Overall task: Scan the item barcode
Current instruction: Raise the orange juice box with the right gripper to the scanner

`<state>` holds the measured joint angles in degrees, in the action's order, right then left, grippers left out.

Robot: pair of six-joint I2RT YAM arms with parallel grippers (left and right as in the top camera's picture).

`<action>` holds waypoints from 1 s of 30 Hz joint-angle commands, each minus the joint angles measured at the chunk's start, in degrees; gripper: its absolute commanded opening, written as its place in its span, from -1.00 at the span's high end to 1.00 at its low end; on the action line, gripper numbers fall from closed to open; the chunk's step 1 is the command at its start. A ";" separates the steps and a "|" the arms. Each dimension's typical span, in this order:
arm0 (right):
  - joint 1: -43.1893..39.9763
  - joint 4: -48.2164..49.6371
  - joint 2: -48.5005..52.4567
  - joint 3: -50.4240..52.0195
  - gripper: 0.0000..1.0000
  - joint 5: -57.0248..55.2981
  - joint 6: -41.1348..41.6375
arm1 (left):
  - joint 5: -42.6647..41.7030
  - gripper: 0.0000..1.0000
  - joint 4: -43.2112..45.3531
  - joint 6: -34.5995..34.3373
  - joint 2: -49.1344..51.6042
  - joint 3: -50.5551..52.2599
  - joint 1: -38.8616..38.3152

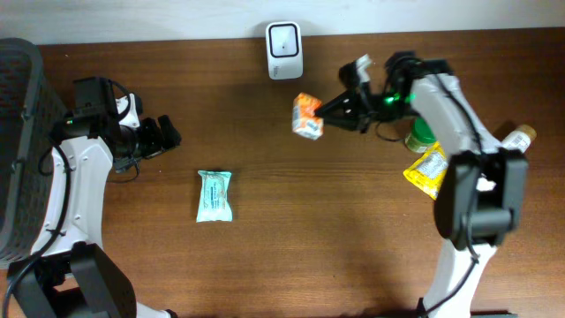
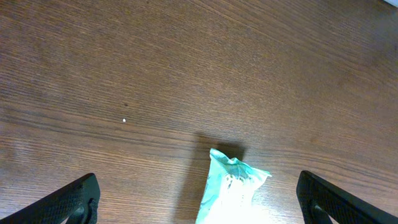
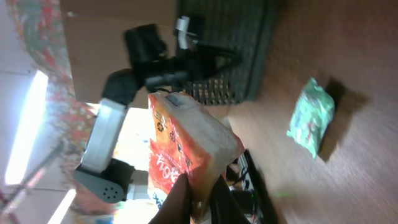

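My right gripper pinches an orange package, print unreadable, near the white scanner; my left gripper gapes open.

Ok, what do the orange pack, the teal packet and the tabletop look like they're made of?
Orange pack: probably printed paperboard or stiff film, slightly glossy; its creased edges hold their shape.
Teal packet: thin plastic film, going by the crimped ends and wrinkles.
Tabletop: dark wood or wood-look laminate, matte, with visible grain.

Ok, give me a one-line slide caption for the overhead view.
Right arm, jaws shut on an orange carton near the white scanner; left arm, jaws open, teal packet untouched on the table.
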<state>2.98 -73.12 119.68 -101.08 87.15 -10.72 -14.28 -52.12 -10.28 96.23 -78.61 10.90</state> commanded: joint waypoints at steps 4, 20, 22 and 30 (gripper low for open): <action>-5.53 -0.24 -14.10 -0.46 0.92 1.79 -1.05 | 0.20 -0.98 -0.02 0.11 0.85 0.15 0.15; 0.09 6.21 -17.38 -3.82 0.92 -38.82 18.38 | 0.20 -0.98 -0.02 0.11 0.85 0.15 0.15; 3.54 6.49 -16.92 -7.80 0.92 -48.24 20.76 | 0.20 -0.98 -0.02 0.11 0.85 0.15 0.15; 17.64 -5.27 3.56 -48.04 0.92 -82.62 18.84 | 0.20 -0.98 -0.02 0.09 0.85 0.15 0.15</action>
<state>17.96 -75.96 113.65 -137.29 22.52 9.13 -14.26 -52.10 -10.28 96.23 -78.61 10.90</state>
